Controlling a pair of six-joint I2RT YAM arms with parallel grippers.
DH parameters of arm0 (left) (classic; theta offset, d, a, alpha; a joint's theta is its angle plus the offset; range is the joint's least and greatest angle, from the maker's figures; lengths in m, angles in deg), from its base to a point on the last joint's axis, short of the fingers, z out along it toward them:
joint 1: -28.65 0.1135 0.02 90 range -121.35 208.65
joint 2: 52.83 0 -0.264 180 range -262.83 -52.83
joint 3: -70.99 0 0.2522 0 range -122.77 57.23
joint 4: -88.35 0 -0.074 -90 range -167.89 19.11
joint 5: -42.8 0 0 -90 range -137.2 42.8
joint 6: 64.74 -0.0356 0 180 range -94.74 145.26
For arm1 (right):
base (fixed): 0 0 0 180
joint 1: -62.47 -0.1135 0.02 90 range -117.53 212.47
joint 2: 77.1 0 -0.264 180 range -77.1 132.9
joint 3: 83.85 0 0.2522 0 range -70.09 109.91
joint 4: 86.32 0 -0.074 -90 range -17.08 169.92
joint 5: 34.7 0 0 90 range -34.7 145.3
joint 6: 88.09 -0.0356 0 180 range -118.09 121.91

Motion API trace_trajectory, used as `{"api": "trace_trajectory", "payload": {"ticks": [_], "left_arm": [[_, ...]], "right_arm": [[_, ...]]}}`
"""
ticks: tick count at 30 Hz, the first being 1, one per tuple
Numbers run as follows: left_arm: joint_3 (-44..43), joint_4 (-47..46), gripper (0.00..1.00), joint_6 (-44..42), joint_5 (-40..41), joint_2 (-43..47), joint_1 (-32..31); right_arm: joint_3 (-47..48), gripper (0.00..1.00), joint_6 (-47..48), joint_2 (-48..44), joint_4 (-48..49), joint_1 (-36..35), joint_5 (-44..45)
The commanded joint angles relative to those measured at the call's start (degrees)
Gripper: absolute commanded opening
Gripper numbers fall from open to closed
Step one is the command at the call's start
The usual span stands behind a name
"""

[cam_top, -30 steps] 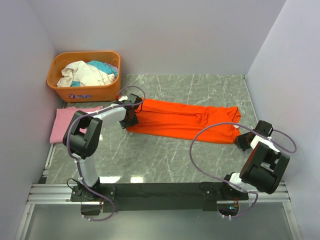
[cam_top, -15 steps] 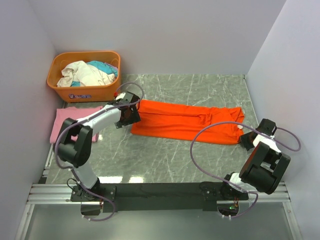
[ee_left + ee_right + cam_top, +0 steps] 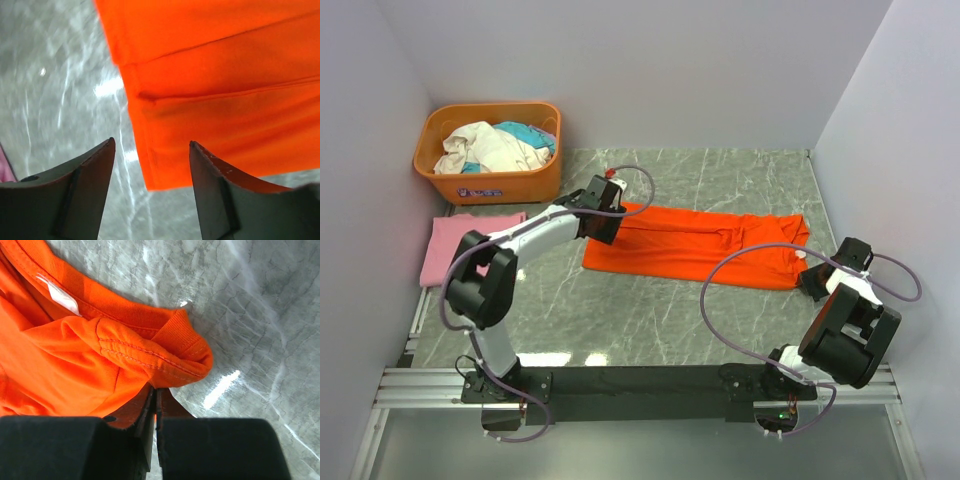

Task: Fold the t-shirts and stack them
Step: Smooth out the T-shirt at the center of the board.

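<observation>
The orange-red t-shirt lies as a long folded strip across the middle of the table. My left gripper hovers over its left end. In the left wrist view that gripper is open, with the shirt's corner lying flat below the gap and nothing held. My right gripper is at the shirt's right end. The right wrist view shows it shut on a bunched fold of the orange-red t-shirt near the collar and its white label. The light pink t-shirt lies folded at the far left.
An orange plastic basket holding several crumpled clothes stands at the back left, just behind the pink shirt. White walls close in the left, back and right sides. Grey marble table shows in front of the orange shirt.
My left gripper has swung right and back, from the shirt's left edge to over its far left corner, and its jaws stand wider. The right gripper has edged slightly right.
</observation>
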Motion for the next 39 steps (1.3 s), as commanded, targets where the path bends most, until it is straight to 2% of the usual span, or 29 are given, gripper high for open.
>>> {"api": "trace_trajectory", "payload": {"ticks": [1, 3, 5, 7, 16, 21, 22, 27, 28, 30, 31, 33, 34, 37, 39], "left_arm": [[-4.1, -1.1, 0.66, -12.2, -4.7, -3.0, 0.2], [-5.7, -0.2, 0.63, -13.8, -7.2, -4.8, 0.2], [-6.7, 0.4, 0.54, -15.5, -8.7, -6.0, 0.2], [-8.1, 0.8, 0.5, -17.1, -10.9, -7.6, 0.3], [-12.3, 2.1, 0.53, -20.7, -11.2, -12.7, 0.2], [-14.7, 4.4, 0.5, -21.5, -14.0, -15.0, 0.3], [-14.8, 4.7, 0.46, -21.9, -14.0, -15.3, 0.3], [-15.0, 6.0, 0.41, -22.6, -16.2, -16.1, 0.5], [-15.0, 6.1, 0.36, -22.8, -16.2, -16.2, 0.5], [-15.4, 6.5, 0.32, -22.9, -16.4, -16.5, 0.9], [-15.4, 6.5, 0.26, -23.1, -16.5, -16.6, 1.0], [-15.4, 6.3, 0.2, -23.0, -16.2, -16.8, 1.1], [-15.4, 6.3, 0.12, -23.1, -16.1, -16.8, 1.2], [-15.5, 5.7, 0.01, -23.1, -15.6, -16.6, 1.3], [-15.7, 5.1, 0.01, -23.2, -15.3, -16.5, 1.9]], "right_arm": [[1.6, 0.07, 1.0, 0.0, 0.8, 0.1, 1.2], [1.5, 0.07, 1.0, 0.0, 0.9, 0.2, 1.1], [1.7, 0.07, 1.1, 0.2, 0.9, 0.2, 1.1], [1.6, 0.07, 1.1, 0.3, 1.0, 0.2, 1.1], [1.8, 0.07, 1.3, 0.6, 1.1, 0.2, 1.1], [1.8, 0.07, 1.4, 1.0, 1.0, 0.2, 1.3], [1.8, 0.07, 1.4, 0.9, 1.0, 0.2, 1.4], [2.2, 0.07, 1.5, 1.1, 0.9, 0.2, 1.5], [2.2, 0.07, 1.5, 1.0, 0.9, 0.2, 1.5], [2.2, 0.07, 1.5, 1.2, 1.0, 0.2, 1.5], [2.1, 0.07, 1.5, 1.2, 1.0, 0.1, 1.4], [2.1, 0.07, 1.5, 1.2, 1.0, 0.2, 1.5], [2.1, 0.07, 1.5, 1.2, 1.1, 0.2, 1.5], [2.1, 0.07, 1.5, 1.2, 0.9, 0.2, 1.6], [2.0, 0.07, 1.5, 1.4, 0.8, 0.1, 1.6]]}}
